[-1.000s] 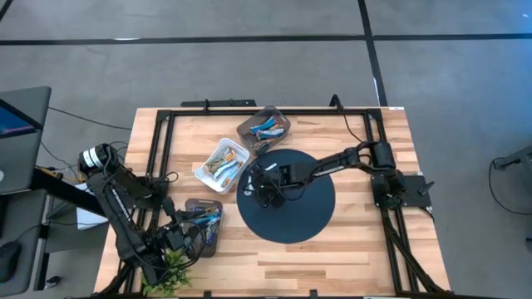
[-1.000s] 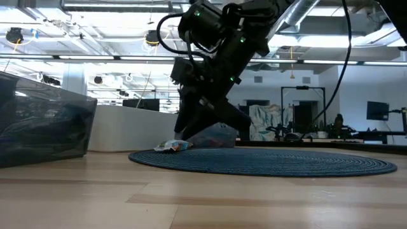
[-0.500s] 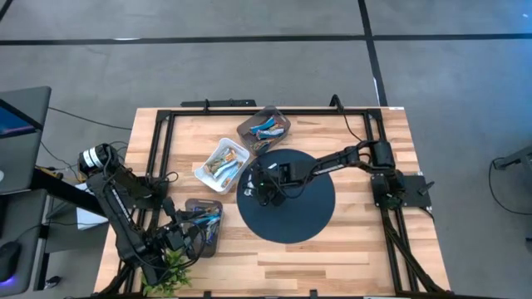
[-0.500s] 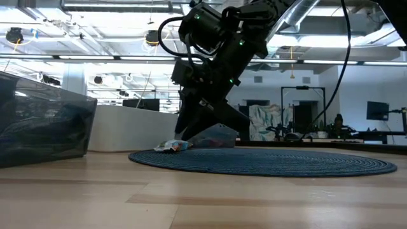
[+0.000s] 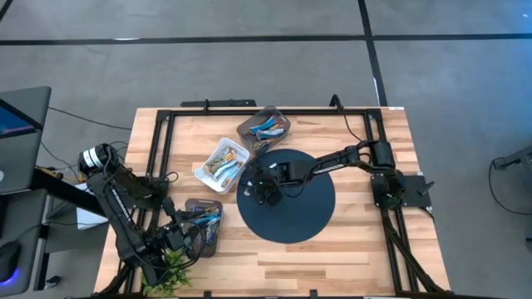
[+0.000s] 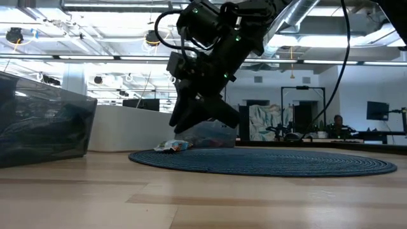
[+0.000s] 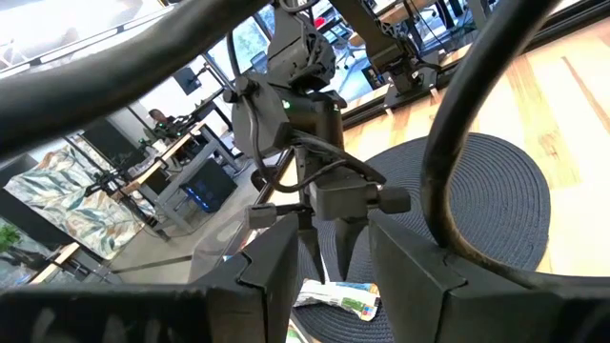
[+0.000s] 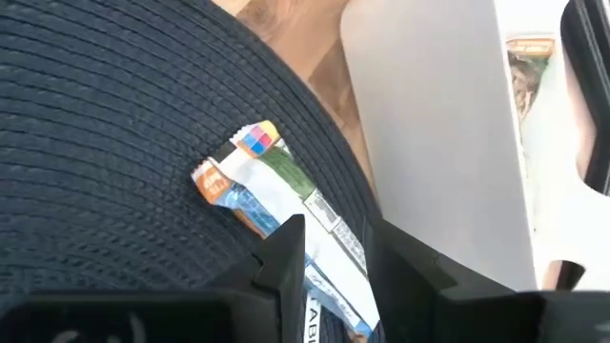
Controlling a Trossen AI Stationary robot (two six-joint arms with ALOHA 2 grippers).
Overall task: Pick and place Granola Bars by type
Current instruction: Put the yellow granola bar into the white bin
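One granola bar (image 8: 272,195) with a white, green and orange wrapper lies flat on the round dark mat (image 8: 105,143), near the mat's left edge (image 6: 172,145). My right gripper (image 6: 194,124) hangs open just above it, fingers pointing down, and one end of the bar shows between the fingers (image 8: 335,262). In the left wrist view the same gripper (image 7: 327,255) stands over the bar (image 7: 334,297). More bars lie in three trays. My left gripper (image 5: 189,237) waits open at the table's near left.
A white tray (image 5: 223,162) and a dark tray (image 5: 264,127) with bars sit beyond the mat's far left side. A dark tray (image 5: 204,223) sits beside my left gripper, next to a small green plant (image 5: 174,270). Bare wood lies right of the mat (image 5: 366,216).
My right gripper has barely moved and is still just above the bar. The bar has stayed where it was on the mat.
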